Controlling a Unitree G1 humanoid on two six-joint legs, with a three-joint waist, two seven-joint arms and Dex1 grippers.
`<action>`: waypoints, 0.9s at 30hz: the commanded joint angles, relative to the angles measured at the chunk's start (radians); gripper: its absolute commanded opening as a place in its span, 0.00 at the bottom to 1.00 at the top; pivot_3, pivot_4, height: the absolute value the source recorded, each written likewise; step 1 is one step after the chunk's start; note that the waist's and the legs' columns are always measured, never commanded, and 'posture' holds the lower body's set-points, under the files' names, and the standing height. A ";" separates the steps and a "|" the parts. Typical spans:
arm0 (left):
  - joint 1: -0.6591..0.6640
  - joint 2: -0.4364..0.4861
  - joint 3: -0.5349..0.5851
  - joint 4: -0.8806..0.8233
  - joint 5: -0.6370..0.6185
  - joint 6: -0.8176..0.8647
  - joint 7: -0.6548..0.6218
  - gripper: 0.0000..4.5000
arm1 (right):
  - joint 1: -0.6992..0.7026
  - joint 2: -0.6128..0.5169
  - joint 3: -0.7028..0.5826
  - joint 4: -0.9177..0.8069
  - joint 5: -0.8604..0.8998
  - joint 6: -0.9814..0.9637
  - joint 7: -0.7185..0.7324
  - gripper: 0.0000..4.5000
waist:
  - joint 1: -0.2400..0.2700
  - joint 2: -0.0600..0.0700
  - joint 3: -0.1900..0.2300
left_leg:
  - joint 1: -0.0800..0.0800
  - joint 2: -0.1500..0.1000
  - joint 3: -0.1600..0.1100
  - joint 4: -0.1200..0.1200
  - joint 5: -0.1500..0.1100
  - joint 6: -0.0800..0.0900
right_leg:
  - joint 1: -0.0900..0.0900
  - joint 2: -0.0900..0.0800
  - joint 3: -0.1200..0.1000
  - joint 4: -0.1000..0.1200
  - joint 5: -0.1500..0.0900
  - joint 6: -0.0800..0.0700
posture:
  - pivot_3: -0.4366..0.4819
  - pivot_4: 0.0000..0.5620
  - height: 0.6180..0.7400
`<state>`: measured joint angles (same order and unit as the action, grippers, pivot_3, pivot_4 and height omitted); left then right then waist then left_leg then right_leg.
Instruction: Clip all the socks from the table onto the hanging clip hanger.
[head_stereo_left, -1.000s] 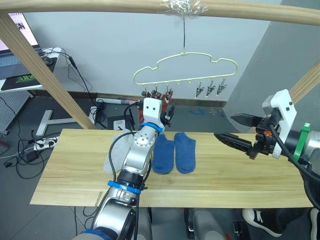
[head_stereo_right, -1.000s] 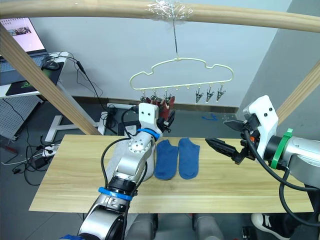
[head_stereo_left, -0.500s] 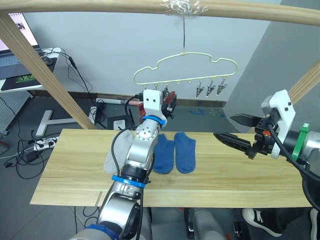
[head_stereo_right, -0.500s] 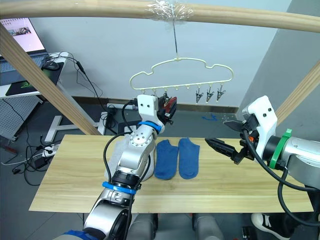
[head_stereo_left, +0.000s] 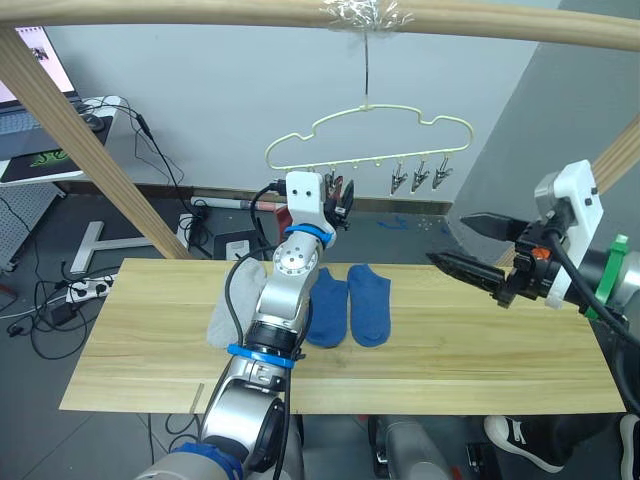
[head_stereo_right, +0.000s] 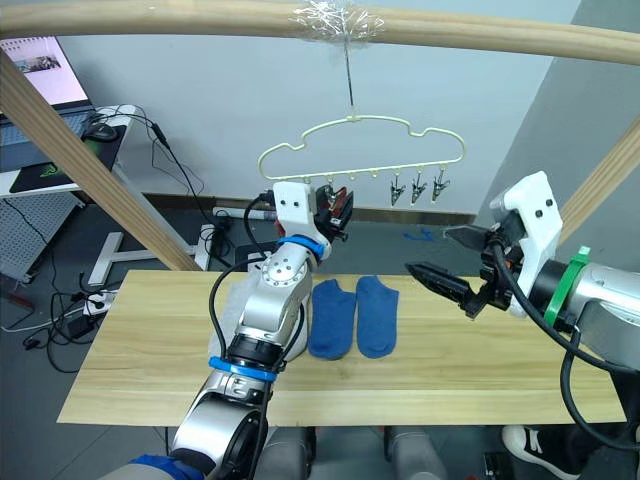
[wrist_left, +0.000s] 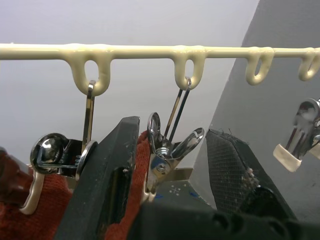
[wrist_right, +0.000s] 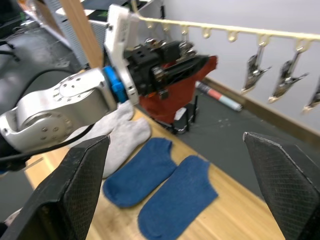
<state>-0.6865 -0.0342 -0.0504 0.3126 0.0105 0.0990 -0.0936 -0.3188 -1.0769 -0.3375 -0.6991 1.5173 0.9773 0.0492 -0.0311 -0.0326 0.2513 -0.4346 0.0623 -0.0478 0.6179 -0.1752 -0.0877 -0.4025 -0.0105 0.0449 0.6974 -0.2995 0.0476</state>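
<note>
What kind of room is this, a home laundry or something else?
Probably a robotics lab: a rough wooden pole frame holds the pale yellow-green wire clip hanger, loose cables cover the floor, and a white laptop desk stands nearby.

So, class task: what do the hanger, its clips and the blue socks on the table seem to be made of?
Hanger: thin wire, probably pale glossy plastic coating, lumpy at the loops. Clips: shiny bare metal, mirror glints. Blue socks: soft matte knit, lying limp.

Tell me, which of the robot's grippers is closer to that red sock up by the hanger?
The left. The left gripper is raised right at the red sock under the clip hanger, while the right gripper hangs open, well off to the side above the table.
</note>
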 joint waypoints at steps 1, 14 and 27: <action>-0.024 -0.006 0.004 -0.017 -0.006 -0.021 0.006 0.53 | -0.017 -0.013 -0.020 0.001 0.022 -0.033 -0.025 0.99 | 0.000 0.000 0.000 | 0.000 0.000 0.000 0.000 0.000 0.000 | 0.000 0.000 0.000 0.000 0.000 0.000 | 0.39 0.38 1.00; -0.027 -0.011 0.008 -0.017 -0.009 -0.026 0.010 0.45 | -0.005 -0.012 -0.023 0.006 0.019 -0.036 -0.036 1.00 | 0.000 0.000 0.000 | 0.000 0.000 0.000 0.000 0.000 0.000 | 0.000 0.000 0.000 0.000 0.000 0.000 | 0.39 0.38 1.00; -0.029 -0.011 0.015 -0.018 -0.013 -0.018 0.003 0.05 | 0.017 -0.010 -0.024 0.001 0.019 -0.038 -0.029 1.00 | 0.000 0.000 0.000 | 0.000 0.000 0.000 0.000 0.000 0.000 | 0.000 0.000 0.000 0.000 0.000 0.000 | 0.39 0.39 1.00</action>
<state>-0.7013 -0.0416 -0.0326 0.3206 0.0041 0.0971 -0.0902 -0.2997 -1.0770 -0.3369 -0.6809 1.5188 0.9675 0.0194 -0.0312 -0.0327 0.2514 -0.4348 0.0623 -0.0478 0.6180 -0.1752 -0.0877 -0.4024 -0.0104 0.0451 0.6973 -0.2996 0.0478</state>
